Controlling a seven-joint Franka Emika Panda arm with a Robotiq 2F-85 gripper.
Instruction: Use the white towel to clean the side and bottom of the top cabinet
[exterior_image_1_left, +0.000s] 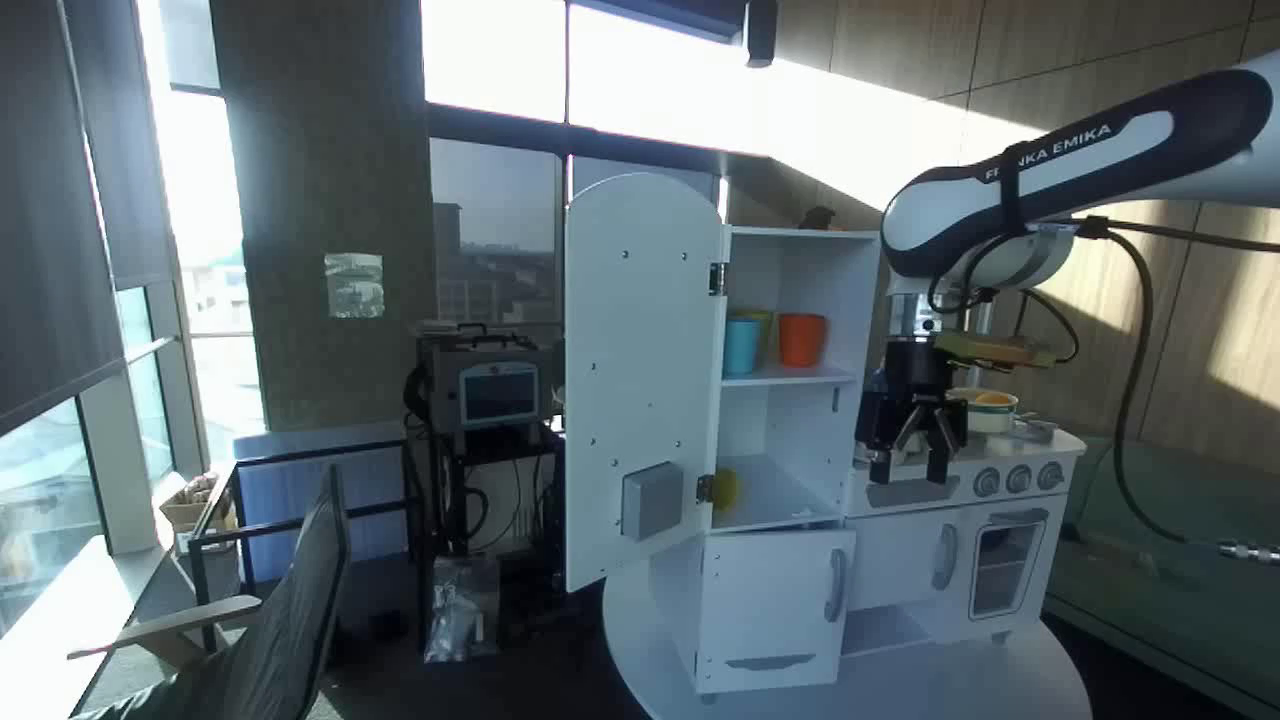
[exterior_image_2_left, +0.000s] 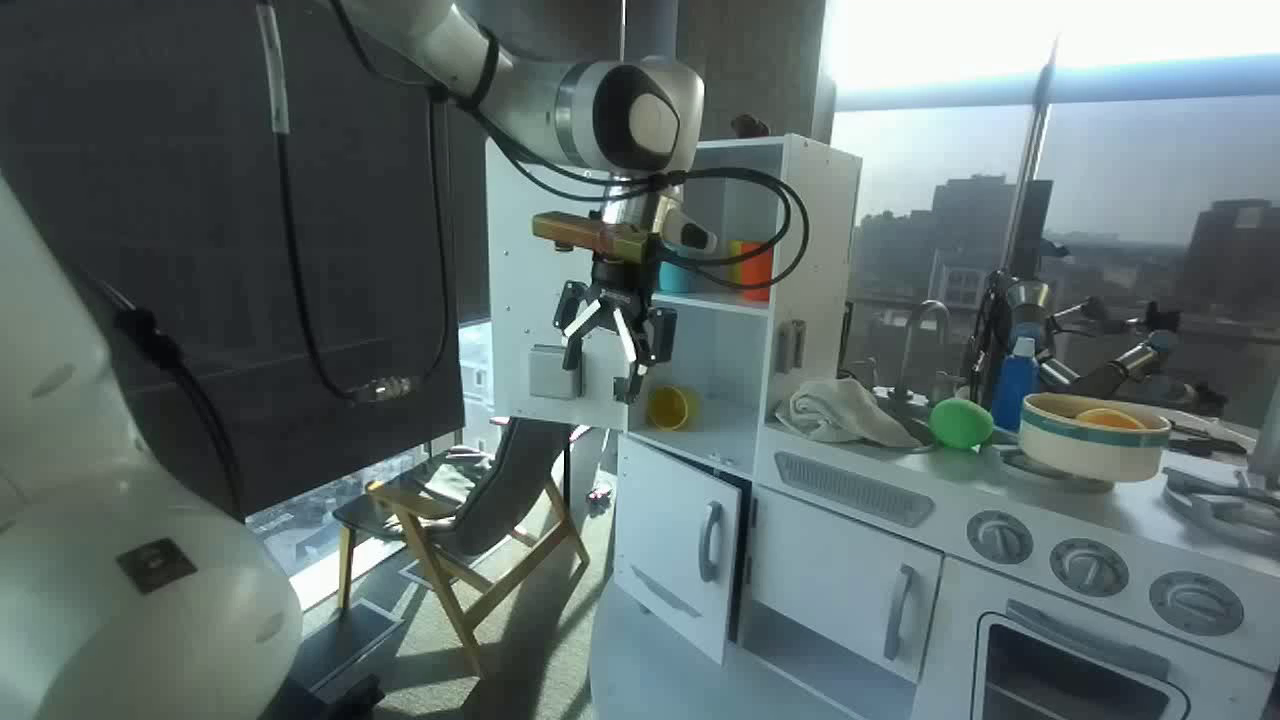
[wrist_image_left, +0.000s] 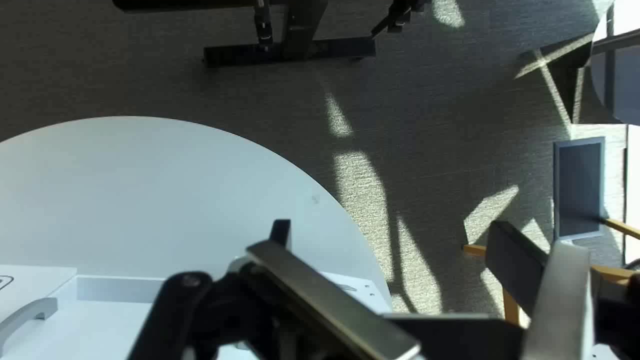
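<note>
The white towel (exterior_image_2_left: 838, 410) lies bunched on the white counter beside the tall cabinet, in an exterior view. In the wrist view it is out of view. The white top cabinet (exterior_image_1_left: 838, 285) also shows its outer side in an exterior view (exterior_image_2_left: 822, 230). Its arched door (exterior_image_1_left: 645, 340) stands open. Blue (exterior_image_1_left: 741, 346), orange (exterior_image_1_left: 802, 340) and yellow (exterior_image_1_left: 765, 330) cups stand on its middle shelf. A yellow cup (exterior_image_2_left: 670, 408) lies on its side on its bottom. My gripper (exterior_image_1_left: 909, 468) points down, open and empty, in front of the cabinet (exterior_image_2_left: 600, 372); its fingers are wide apart in the wrist view (wrist_image_left: 395, 239).
A bowl (exterior_image_2_left: 1095, 447) with an orange item, a green object (exterior_image_2_left: 962, 423), a blue bottle (exterior_image_2_left: 1016, 385) and a faucet (exterior_image_2_left: 925, 315) stand on the counter. A lower door (exterior_image_2_left: 672, 545) is ajar. The play kitchen stands on a round white table (wrist_image_left: 150, 195).
</note>
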